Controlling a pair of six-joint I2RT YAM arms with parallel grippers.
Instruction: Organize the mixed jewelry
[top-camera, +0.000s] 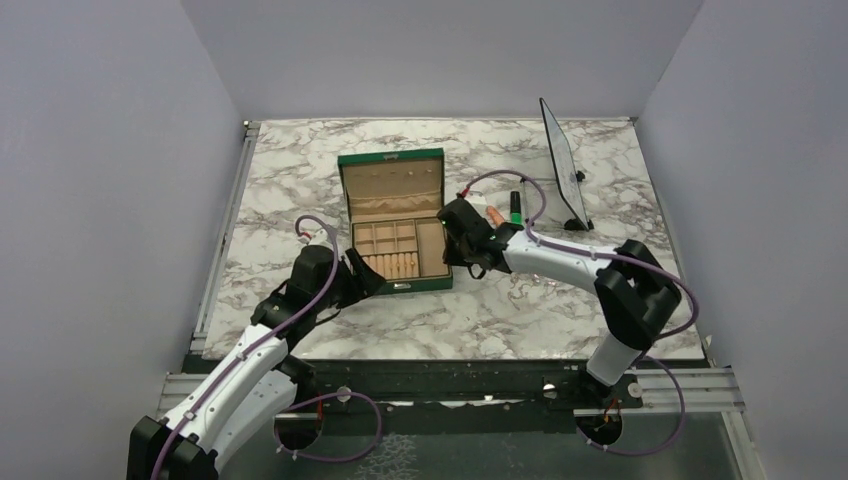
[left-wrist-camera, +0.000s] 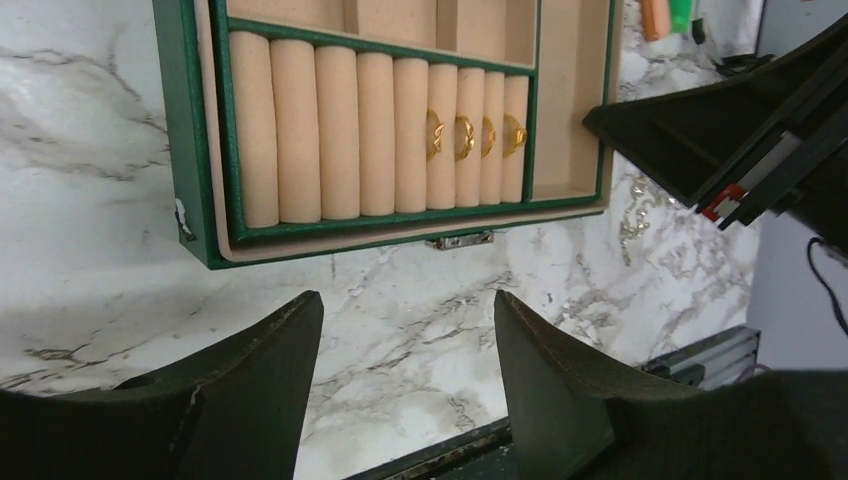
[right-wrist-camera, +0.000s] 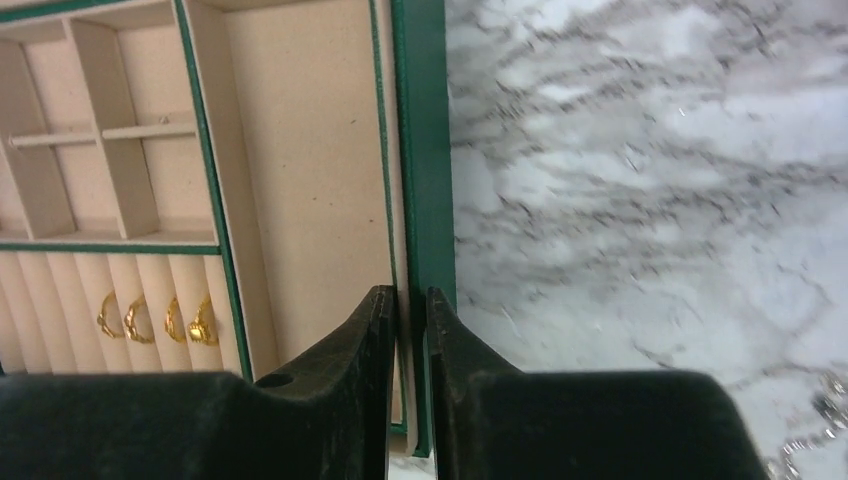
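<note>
The green box (top-camera: 391, 158) stands open mid-table, its beige tray facing up. Several gold rings (left-wrist-camera: 465, 135) sit in the ring rolls; they also show in the right wrist view (right-wrist-camera: 150, 318). The thin silvery chain (left-wrist-camera: 640, 200) lies on the marble just right of the box's front corner, and shows in the right wrist view (right-wrist-camera: 825, 425). My left gripper (left-wrist-camera: 408, 305) is open and empty over bare marble in front of the box (left-wrist-camera: 190, 150). My right gripper (right-wrist-camera: 410, 295) is closed on the box's right wall (right-wrist-camera: 425, 150), one finger inside and one outside.
An orange cylinder (top-camera: 494, 216) and a green-and-black marker (top-camera: 516, 207) lie right of the box, behind my right gripper (top-camera: 452, 240). A dark-edged upright panel on a stand (top-camera: 562, 160) is at the back right. My left gripper (top-camera: 372, 283) is near the table's front edge.
</note>
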